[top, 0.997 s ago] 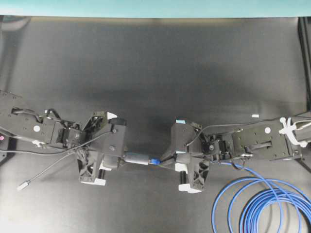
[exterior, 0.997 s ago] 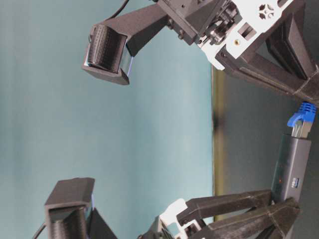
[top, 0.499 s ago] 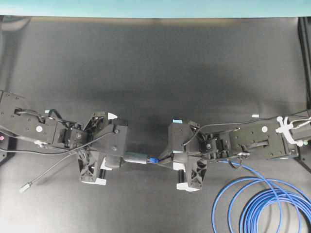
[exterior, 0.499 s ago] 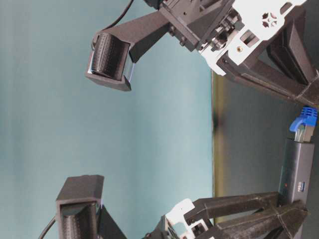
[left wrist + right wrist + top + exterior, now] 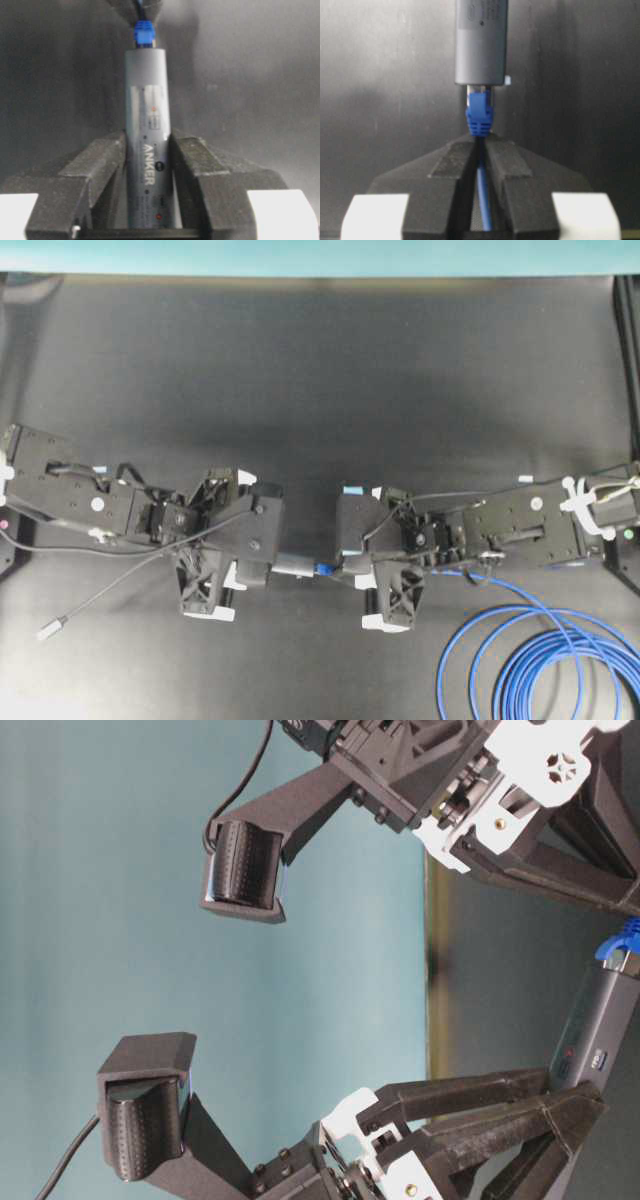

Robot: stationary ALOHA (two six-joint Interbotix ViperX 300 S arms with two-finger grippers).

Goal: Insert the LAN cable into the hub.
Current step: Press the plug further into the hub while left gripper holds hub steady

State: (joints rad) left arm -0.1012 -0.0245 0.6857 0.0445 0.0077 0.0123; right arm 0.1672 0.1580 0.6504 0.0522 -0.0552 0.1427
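black table (image 5: 320, 370) | left claw (image 5: 148, 150) pinches hub (image 5: 146, 125) | right claw (image 5: 479, 150) pinches LAN cable (image 5: 479, 114), plug in hub

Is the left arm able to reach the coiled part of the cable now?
Probably not. The left gripper is shut on the hub, and the right gripper lies between it and the coil.

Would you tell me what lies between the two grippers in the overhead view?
The hub and the LAN cable plug, joined end to end.
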